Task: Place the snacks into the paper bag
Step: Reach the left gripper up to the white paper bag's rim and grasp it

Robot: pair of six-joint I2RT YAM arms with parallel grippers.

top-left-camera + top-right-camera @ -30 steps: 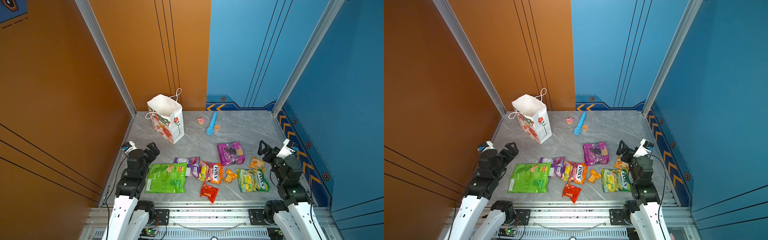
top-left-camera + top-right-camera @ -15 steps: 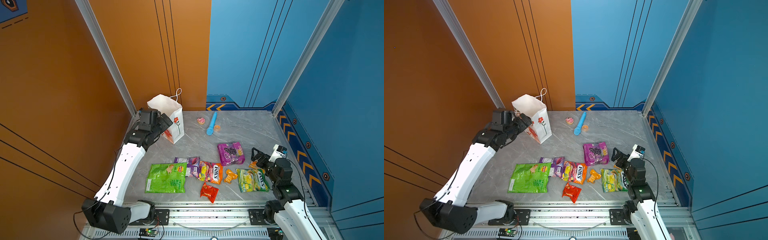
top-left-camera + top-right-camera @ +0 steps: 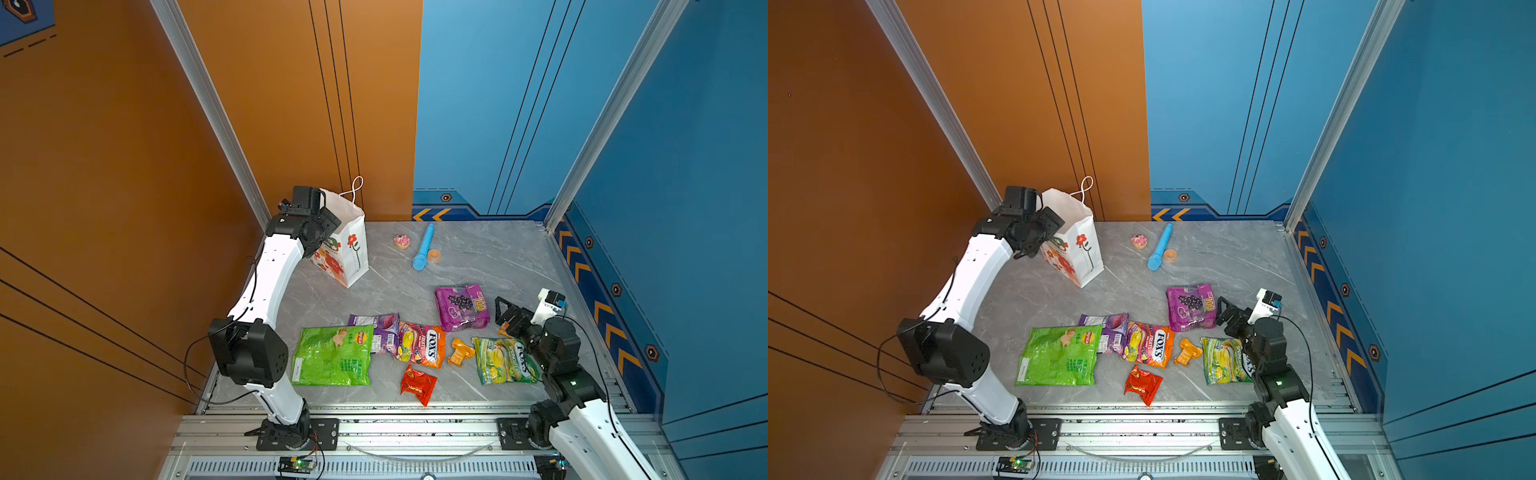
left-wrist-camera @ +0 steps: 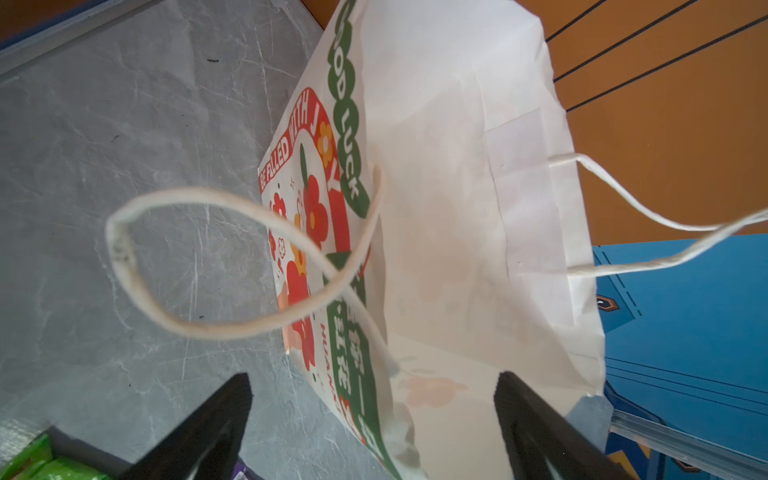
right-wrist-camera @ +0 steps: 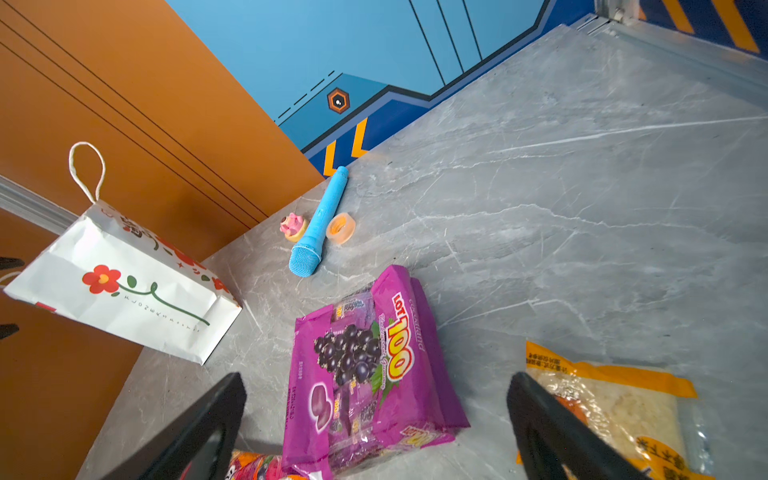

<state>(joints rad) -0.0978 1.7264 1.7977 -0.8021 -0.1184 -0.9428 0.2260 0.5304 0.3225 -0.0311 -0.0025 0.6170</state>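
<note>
The left end effector (image 4: pixel 372 380) gapes empty at the rim of the paper bag (image 3: pixel 353 249); the right end effector (image 5: pixel 376 378) hangs wide open, empty, to the right of the purple grape pack (image 5: pixel 361 365)

Bright, even overhead light fills both top views; shadows on the grey surface (image 3: pixel 490 257) are short and soft. Crinkled film glints on the green chip bag (image 3: pixel 332 357) and red packet (image 3: pixel 417 384). In the left wrist view the paper bag (image 4: pixel 449 199) looks nearly washed out, its near cord handle (image 4: pixel 137 286) blurred, the left tool (image 4: pixel 372 376) a dark, soft-edged silhouette. Both wrist views stretch towards their edges.
</note>
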